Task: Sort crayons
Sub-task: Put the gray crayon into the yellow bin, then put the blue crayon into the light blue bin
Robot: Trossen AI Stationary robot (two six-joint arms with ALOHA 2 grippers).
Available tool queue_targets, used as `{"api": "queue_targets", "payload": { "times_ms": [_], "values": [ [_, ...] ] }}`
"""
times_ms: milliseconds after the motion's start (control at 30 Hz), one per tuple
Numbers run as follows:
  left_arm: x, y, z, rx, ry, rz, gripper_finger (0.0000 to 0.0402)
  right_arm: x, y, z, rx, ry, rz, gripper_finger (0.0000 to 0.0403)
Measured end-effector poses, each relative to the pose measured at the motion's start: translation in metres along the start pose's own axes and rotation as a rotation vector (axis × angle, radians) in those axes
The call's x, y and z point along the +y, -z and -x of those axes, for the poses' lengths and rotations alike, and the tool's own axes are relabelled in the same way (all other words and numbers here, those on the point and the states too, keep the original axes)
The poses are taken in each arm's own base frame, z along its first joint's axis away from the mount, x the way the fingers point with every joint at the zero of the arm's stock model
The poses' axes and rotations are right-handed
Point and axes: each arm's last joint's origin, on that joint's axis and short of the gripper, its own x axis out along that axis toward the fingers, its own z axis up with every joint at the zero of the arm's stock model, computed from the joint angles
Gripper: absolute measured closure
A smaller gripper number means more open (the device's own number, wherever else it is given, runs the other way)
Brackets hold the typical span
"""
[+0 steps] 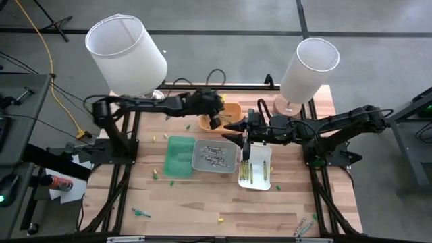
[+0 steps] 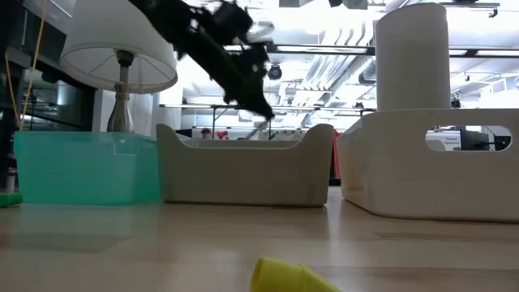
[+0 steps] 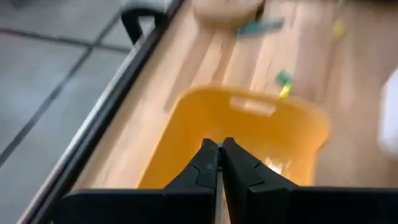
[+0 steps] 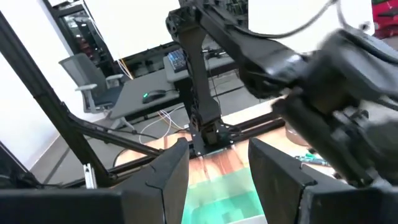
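Note:
My left gripper (image 3: 219, 152) is shut with a thin grey crayon between its fingers. It slants down over the orange tray (image 3: 205, 124), which stands at the table's far side (image 1: 231, 110). My right gripper (image 4: 217, 167) hovers open and level just right of it (image 1: 233, 127), above the grey tray, with nothing between its fingers. Grey crayons (image 1: 214, 156) lie in the grey tray (image 1: 200, 162), and yellow crayons (image 1: 247, 173) lie in the white tray (image 1: 264, 159). Loose crayons lie on the wood: green (image 1: 140, 212), yellow (image 1: 219, 218), and one close to the low camera (image 2: 284, 277).
Two white lamps stand at the far side, left (image 1: 128, 54) and right (image 1: 307, 67). The green tray (image 1: 179, 156), grey tray and white tray sit side by side mid-table. More crayons lie near the front right corner (image 1: 304, 226). Bare wood lies in front of the trays.

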Motion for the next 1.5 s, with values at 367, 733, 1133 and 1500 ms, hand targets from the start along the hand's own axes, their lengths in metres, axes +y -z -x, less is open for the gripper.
{"api": "queue_targets", "payload": {
  "times_ms": [367,733,1133,1500],
  "values": [
    [-0.004,0.033,-0.053,0.305,0.021,-0.157,0.0402,0.000,0.001,0.000,0.007,0.003,-0.001,0.0242],
    [-0.004,0.038,-0.058,0.335,-0.006,-0.190,0.0401,0.000,0.001,0.000,0.012,0.004,0.001,0.0242],
    [-0.004,0.039,-0.057,0.348,-0.014,-0.240,0.0314,0.000,0.001,0.000,0.013,0.004,0.001,0.0242],
    [0.006,-0.012,-0.016,0.315,-0.002,-0.142,0.0216,0.000,0.001,0.000,0.013,0.004,0.004,0.0242]
  ]
}}
